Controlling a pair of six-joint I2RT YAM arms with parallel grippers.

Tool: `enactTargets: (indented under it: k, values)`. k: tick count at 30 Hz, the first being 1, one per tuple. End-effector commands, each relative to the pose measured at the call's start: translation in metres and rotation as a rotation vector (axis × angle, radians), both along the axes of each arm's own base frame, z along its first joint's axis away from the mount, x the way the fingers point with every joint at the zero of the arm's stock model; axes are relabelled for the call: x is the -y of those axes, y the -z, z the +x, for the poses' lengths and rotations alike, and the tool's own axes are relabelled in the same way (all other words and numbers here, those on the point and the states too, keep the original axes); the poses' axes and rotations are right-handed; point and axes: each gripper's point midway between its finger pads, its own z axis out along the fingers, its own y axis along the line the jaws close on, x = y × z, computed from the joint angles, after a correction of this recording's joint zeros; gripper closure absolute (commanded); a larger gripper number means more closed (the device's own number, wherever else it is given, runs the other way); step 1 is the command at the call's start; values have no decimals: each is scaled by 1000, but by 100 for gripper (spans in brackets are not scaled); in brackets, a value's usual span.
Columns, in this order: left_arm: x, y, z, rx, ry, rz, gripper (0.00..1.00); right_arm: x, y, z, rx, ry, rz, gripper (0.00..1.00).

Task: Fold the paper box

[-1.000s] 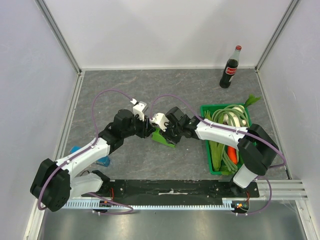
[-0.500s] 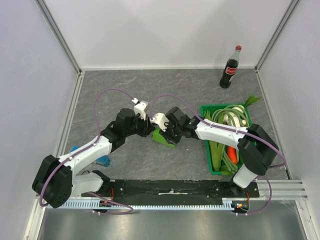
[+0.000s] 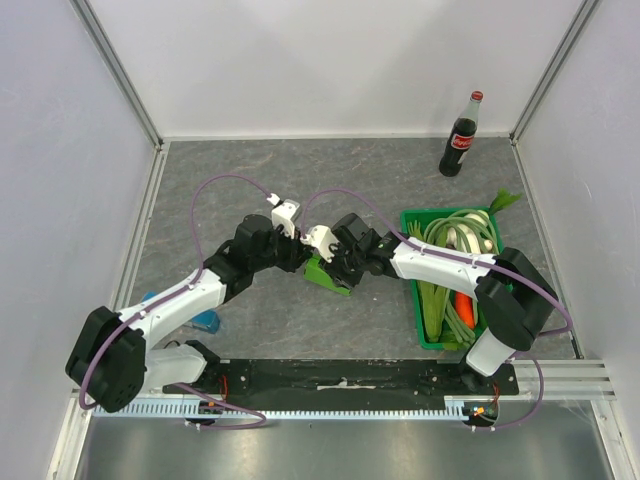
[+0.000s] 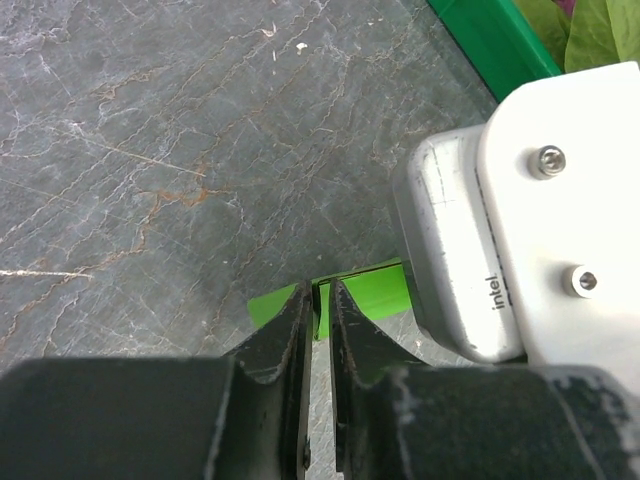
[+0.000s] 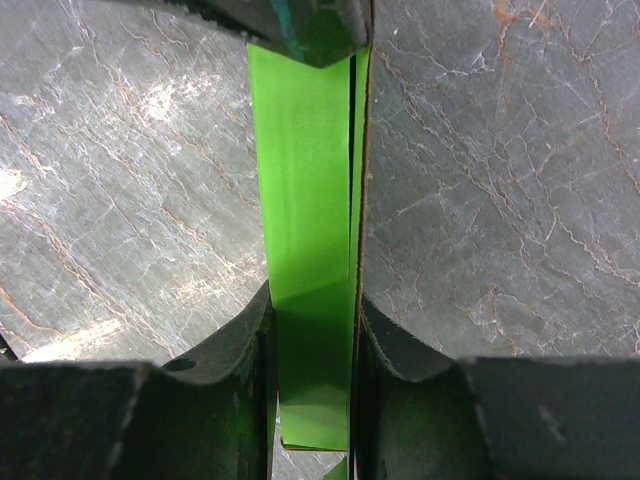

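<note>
The paper box (image 3: 330, 273) is a small lime-green card piece at the middle of the grey table, between both grippers. My right gripper (image 5: 312, 300) is shut on it: the flattened green strip (image 5: 300, 150) fills the space between both fingers and runs away from me. My left gripper (image 4: 322, 297) comes from the other side. Its jaws are drawn almost together around an upright edge of the card (image 4: 368, 290), with only a sliver of gap showing. In the top view the left gripper (image 3: 303, 258) and right gripper (image 3: 336, 262) nearly touch over the box.
A dark-green crate (image 3: 440, 346) of vegetables stands at the right, under the right arm; its corner (image 4: 490, 40) shows in the left wrist view. A cola bottle (image 3: 460, 140) stands at the back right. A small blue block (image 3: 207, 321) lies near the left arm.
The left arm has edged to the right, toward the box, and its jaws have narrowed around the card's edge. The right arm and the box have stayed put.
</note>
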Motion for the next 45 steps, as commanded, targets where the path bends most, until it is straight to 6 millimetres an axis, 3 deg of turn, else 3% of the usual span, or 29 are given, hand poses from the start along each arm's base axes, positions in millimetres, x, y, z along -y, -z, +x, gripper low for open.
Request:
enactTargets:
  k: [1, 6, 11, 23, 31, 38, 45]
  values:
    - [5, -11, 8, 43, 9, 25, 85, 1, 6, -10, -56, -9, -12, 75]
    - [8, -8, 6, 6, -4, 16, 97, 1, 5, -10, -56, -5, -9, 75]
    - [9, -3, -1, -121, -68, -17, 98, 0, 7, -10, -59, -1, -10, 75]
    - [6, 20, -12, -229, -176, -55, 98, -1, 4, 5, -19, 70, -13, 75]
    - [1, 32, -16, -187, -187, -46, 98, -7, -8, 6, -2, 59, 7, 74]
    - [-9, 45, -19, -145, -199, 13, 98, -9, -7, 4, 4, 46, 2, 74]
    - [-6, 50, -20, -69, -192, 102, 98, -9, -8, 10, 34, 62, -16, 74]
